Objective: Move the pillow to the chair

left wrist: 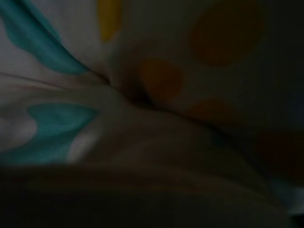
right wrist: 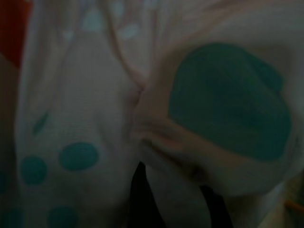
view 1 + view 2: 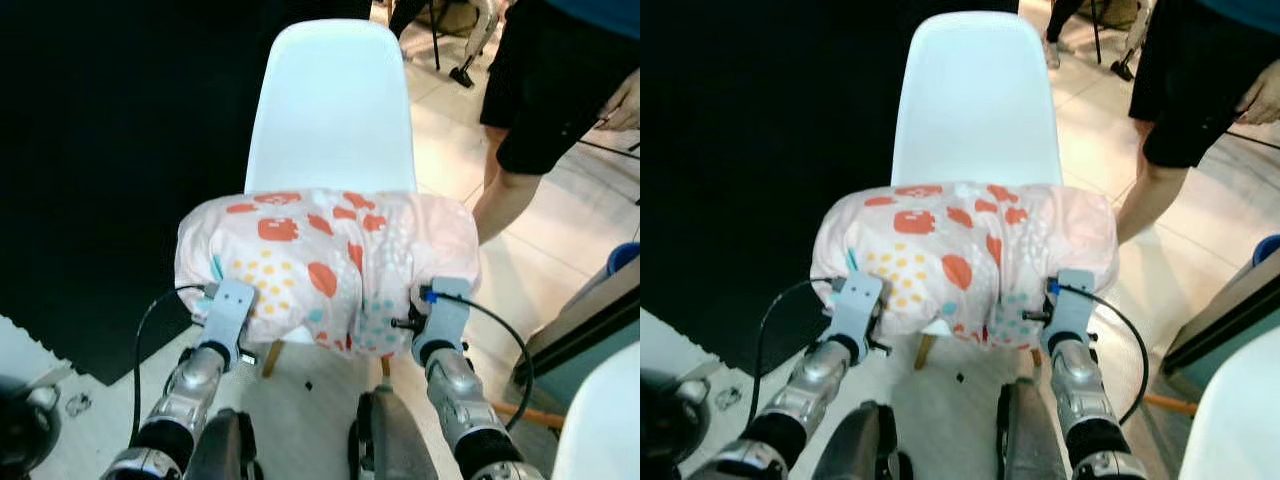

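Observation:
The pillow (image 3: 320,265), pale pink with red, yellow and teal spots, lies across the seat of the white chair (image 3: 330,100) and hides the seat; whether its weight rests there I cannot tell. My left gripper (image 3: 232,305) grips its near left edge. My right gripper (image 3: 445,305) grips its near right edge. Both pairs of fingers are buried in the cloth. The right wrist view shows bunched fabric (image 2: 156,137) pinched between dark fingers (image 2: 140,199). In the dim left wrist view, creased cloth (image 1: 128,90) presses close.
A person in black shorts (image 3: 545,90) stands at the right beside the chair. A black wall (image 3: 100,150) rises on the left, with a dark mat (image 3: 90,330) below it. A blue container (image 3: 625,255) and a white rounded object (image 3: 600,420) sit at the right.

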